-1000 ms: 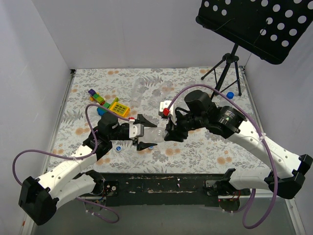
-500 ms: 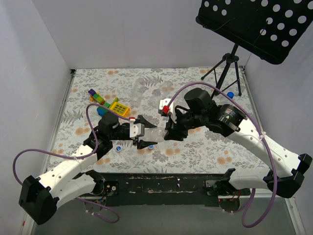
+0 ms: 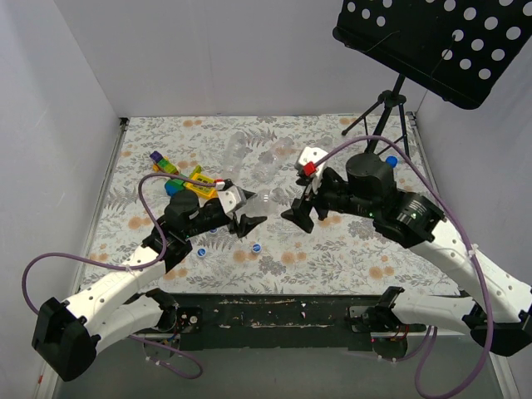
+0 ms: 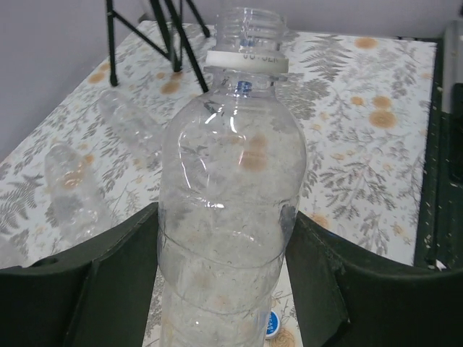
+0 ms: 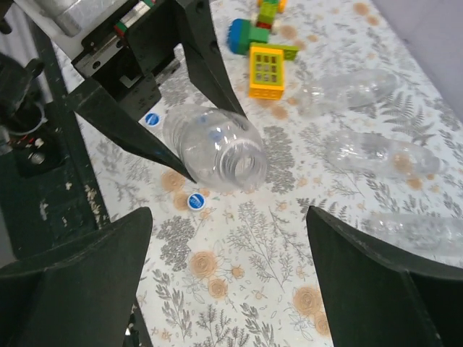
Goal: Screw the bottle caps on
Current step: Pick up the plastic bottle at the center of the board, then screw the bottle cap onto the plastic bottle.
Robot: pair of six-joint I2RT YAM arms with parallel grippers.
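- A bottle [image 4: 228,188] is being gripped around its body by the left claw [image 3: 248,208], above the tabletop [image 3: 332,249].
- The right claw [image 5: 231,289] is being held wide open, facing the bottle's mouth without touching it.
- Three caps [image 5: 194,201] are lying on the tabletop below the bottle.

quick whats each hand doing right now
Left hand: closed on a clear bottle with no cap.
Right hand: open, holding nothing.

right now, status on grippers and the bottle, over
left gripper shut on bottle, neck uncapped. right gripper open, empty, facing its mouth. loose caps on table beneath. nothing in between.
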